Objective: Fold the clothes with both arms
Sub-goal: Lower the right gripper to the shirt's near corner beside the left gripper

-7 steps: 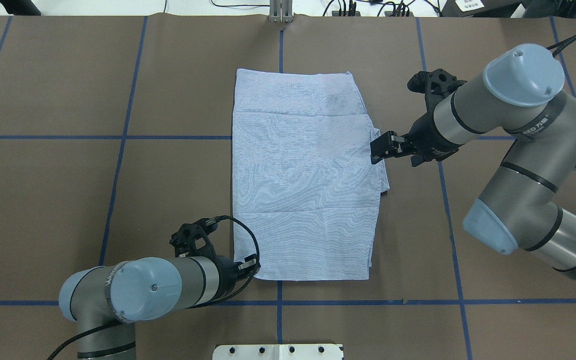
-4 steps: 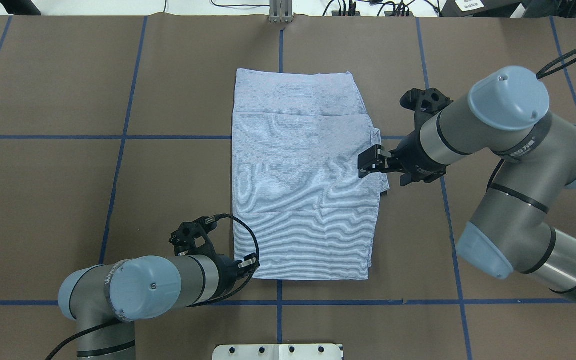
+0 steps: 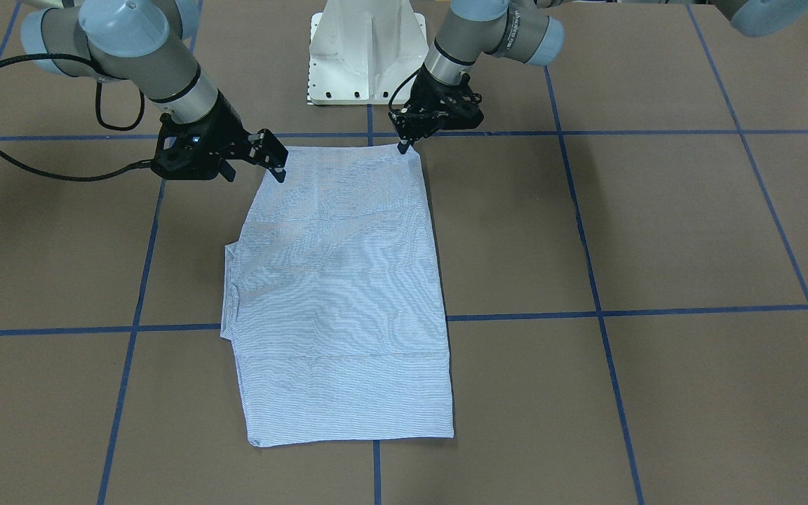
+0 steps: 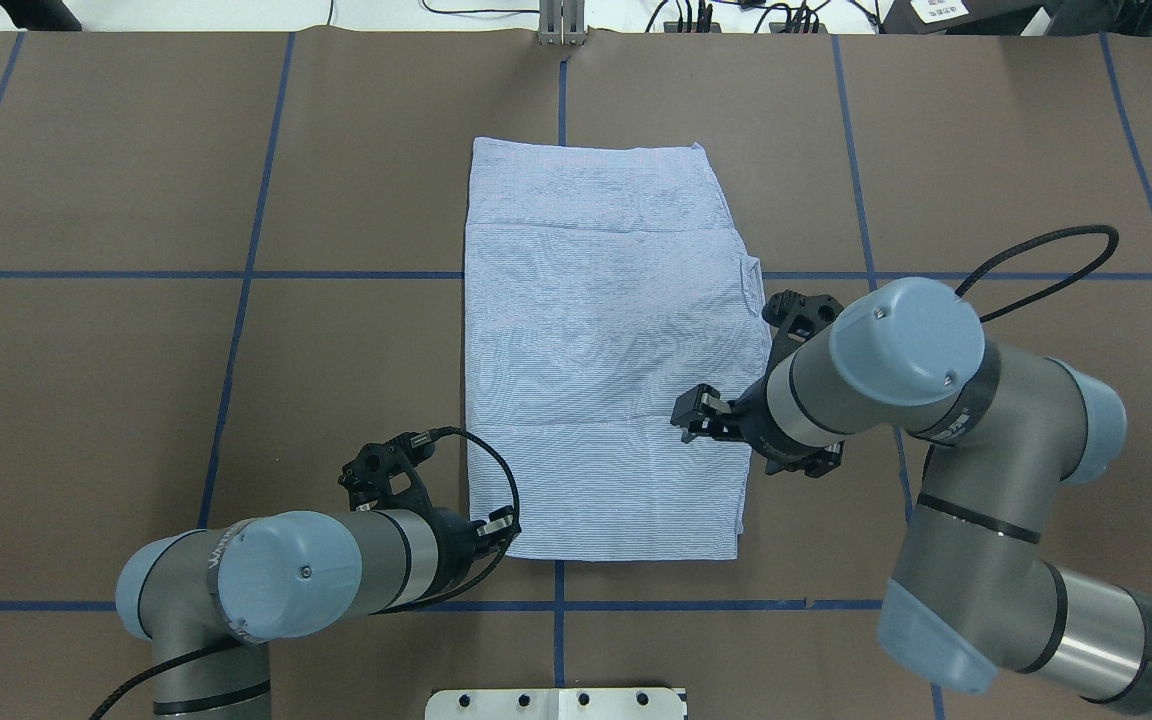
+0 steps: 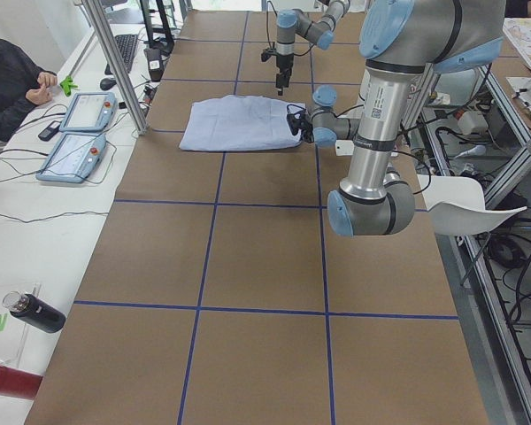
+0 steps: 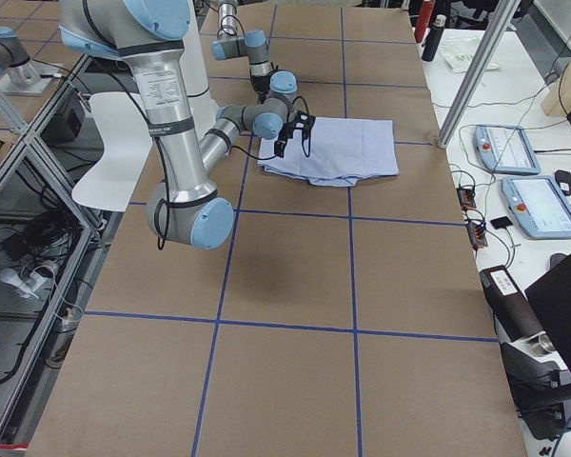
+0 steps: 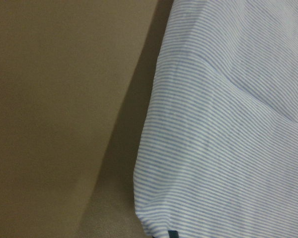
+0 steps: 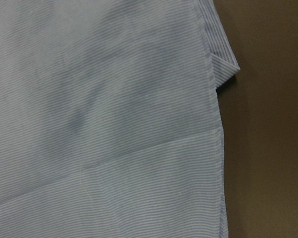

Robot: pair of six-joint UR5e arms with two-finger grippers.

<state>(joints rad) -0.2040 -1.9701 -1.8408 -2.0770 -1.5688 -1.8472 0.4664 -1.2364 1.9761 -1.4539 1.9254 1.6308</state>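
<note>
shirt (image 4: 606, 360) lies folded flat mid-frame on your desk (image 4: 136, 200). your right hand (image 4: 693, 412), fingers spread, has slid down to its lower right part. your left hand (image 4: 504, 528) waits at the lower left corner, grip unclear. next fold looks close.

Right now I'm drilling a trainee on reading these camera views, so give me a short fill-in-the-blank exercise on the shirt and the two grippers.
1. The folded shirt is light blue and white in fine ___.
2. The brown table covering carries a grid of ___ lines.
3. The open gripper over the shirt, near its side edge, belongs to the robot's ___ arm.
4. The left gripper sits at one ___ of the shirt, on the robot's side.

Missing words: stripes; blue; right; corner.
</note>
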